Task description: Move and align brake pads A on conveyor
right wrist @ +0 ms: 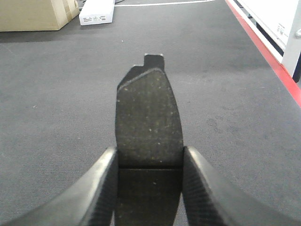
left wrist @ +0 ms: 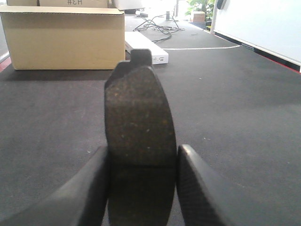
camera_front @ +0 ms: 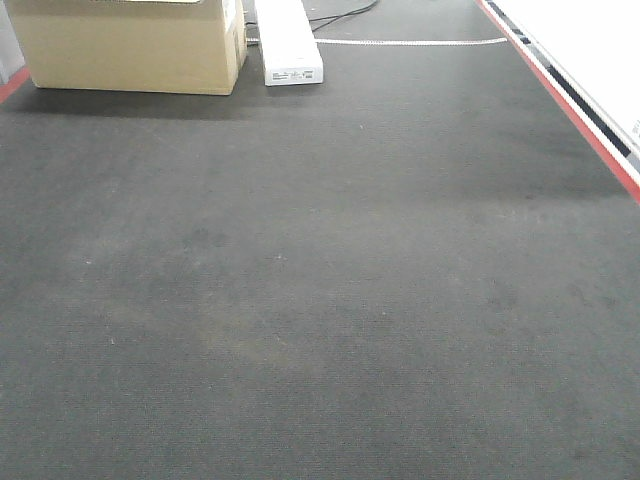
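Left wrist view: my left end effector (left wrist: 141, 151) is gripping a brake pad (left wrist: 138, 113) across its width, with its curved black fingers (left wrist: 89, 188) pressing on the pad's two long edges. The pad's speckled dark-grey friction face is turning up toward the camera, and its small square tab is pointing away from me, toward the cardboard box (left wrist: 66, 40). Right wrist view: my right end effector (right wrist: 149, 151) is holding a second brake pad (right wrist: 148, 113) in the same way. The jaws are closing narrowly on its sides just beyond the groove that crosses the pad, and its tab is likewise pointing forward. Both pads are sitting over the conveyor belt (camera_front: 320, 300), held well clear of its rough charcoal surface. Front view: the belt is filling the frame, with a red stripe (camera_front: 590, 140) running along its right edge. At the far end, the cardboard box (camera_front: 130, 45) and a long white case (camera_front: 290, 45) are resting just beside each other. Loose cables (left wrist: 157, 26) are lying beyond them.
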Controlling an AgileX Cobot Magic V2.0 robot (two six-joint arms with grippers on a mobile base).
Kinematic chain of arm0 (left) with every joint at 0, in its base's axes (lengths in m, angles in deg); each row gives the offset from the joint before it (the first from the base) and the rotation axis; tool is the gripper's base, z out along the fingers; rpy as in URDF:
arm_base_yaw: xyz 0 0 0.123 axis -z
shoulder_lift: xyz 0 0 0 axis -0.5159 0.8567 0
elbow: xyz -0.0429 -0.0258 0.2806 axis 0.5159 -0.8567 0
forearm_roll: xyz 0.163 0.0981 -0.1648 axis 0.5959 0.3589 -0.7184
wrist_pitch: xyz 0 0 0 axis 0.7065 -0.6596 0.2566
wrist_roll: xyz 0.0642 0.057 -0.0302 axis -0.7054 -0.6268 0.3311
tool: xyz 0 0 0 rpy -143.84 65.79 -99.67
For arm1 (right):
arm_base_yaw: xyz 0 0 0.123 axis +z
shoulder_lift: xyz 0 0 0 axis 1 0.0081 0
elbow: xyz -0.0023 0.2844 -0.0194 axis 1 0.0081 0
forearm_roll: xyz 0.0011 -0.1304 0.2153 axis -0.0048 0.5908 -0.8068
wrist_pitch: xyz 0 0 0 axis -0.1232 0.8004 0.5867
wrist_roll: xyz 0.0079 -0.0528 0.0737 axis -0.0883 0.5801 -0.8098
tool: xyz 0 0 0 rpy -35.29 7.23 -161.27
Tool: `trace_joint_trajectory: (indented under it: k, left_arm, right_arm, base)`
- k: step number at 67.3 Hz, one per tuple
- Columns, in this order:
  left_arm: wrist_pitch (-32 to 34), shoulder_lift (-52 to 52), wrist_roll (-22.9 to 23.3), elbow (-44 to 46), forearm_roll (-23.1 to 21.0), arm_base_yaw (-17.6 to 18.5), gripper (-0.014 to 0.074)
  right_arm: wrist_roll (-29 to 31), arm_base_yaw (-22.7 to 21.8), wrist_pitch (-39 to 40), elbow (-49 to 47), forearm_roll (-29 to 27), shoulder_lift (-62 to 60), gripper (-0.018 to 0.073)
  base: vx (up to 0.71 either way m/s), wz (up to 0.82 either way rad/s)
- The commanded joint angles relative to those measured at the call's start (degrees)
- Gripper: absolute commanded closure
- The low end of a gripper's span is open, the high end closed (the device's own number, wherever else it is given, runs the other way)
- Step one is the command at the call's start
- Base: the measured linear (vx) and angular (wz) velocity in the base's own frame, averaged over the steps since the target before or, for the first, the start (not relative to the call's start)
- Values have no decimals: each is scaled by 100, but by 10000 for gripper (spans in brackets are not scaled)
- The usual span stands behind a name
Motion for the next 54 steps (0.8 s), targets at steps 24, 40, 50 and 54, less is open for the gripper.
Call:
trace_joint_trajectory:
  k: [24, 40, 50, 54]
  left_arm:
    - [585, 56, 19, 155, 0, 19, 602]
    - [585, 56, 19, 155, 0, 19, 602]
    - [581, 56, 19, 155, 0, 19, 602]
    - [581, 56, 19, 155, 0, 19, 602]
  right_arm:
    - [27, -28, 536, -182, 42, 51, 566]
    - [27, -28, 536, -182, 42, 51, 566]
    - [27, -28, 536, -182, 42, 51, 566]
    - [27, -28, 536, -182, 42, 51, 566]
  base:
    - [0, 0]
    - [0, 0]
    - [0, 0]
    - [0, 0]
